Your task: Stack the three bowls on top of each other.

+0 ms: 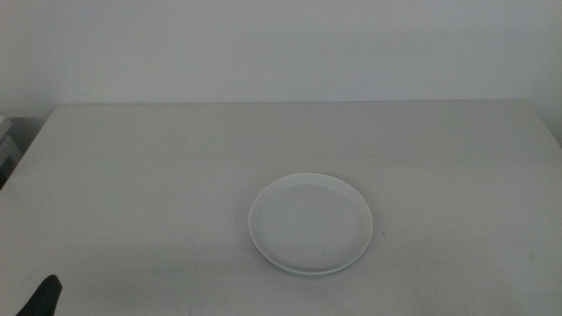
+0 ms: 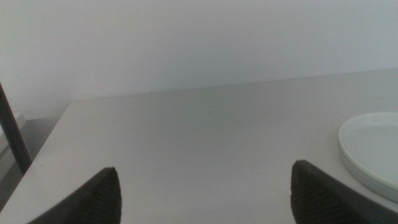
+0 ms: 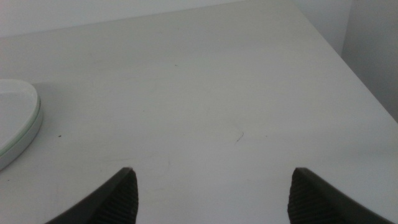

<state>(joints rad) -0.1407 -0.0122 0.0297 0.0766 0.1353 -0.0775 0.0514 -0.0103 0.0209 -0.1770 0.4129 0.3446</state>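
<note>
Judging the stacking finished, we see the nested pile of shallow round bowls (image 1: pixel 310 222), white uppermost, near the table's (image 1: pixel 132 175) middle, while left gripper (image 2: pixel 205 193) and right gripper (image 3: pixel 211 196) wait gaping, needing no further move.

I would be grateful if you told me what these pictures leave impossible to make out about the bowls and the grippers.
- Stack of bowls, middle view: the white top dish hides those beneath, so their number is uncertain.
- Stack, both wrist views: cut off by the picture's edge.
- Left gripper: only a dark tip shows at the middle view's bottom edge.
- Right gripper: outside the middle view.
</note>
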